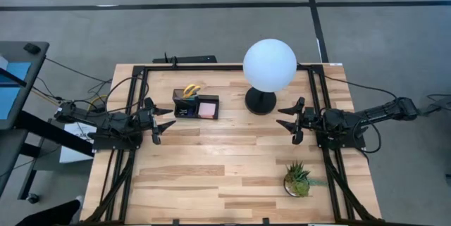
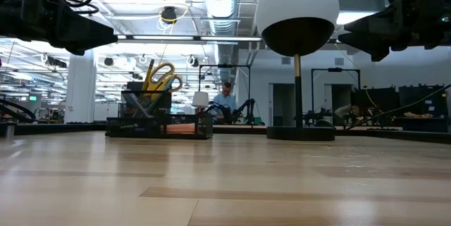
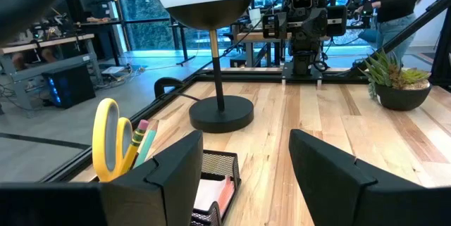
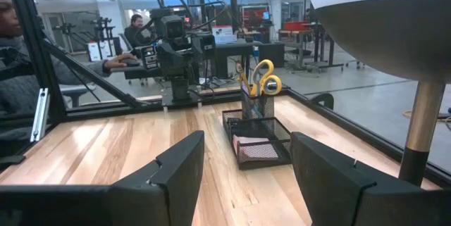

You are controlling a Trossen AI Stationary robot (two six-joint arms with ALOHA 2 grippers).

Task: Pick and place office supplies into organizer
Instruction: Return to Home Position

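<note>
Standing upright in the organizer point(image 1: 182, 111), scissors point(image 1: 191, 90) point handles up.

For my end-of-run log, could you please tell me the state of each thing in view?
Left gripper: open, empty, raised off the table.
Right gripper: open, empty, raised off the table.
Organizer: upright, holding supplies.
Scissors: standing handles-up in its taller compartment.
Sticky-note pad: lying in its lower compartment.
Lamp: upright.
Plant: upright.
</note>
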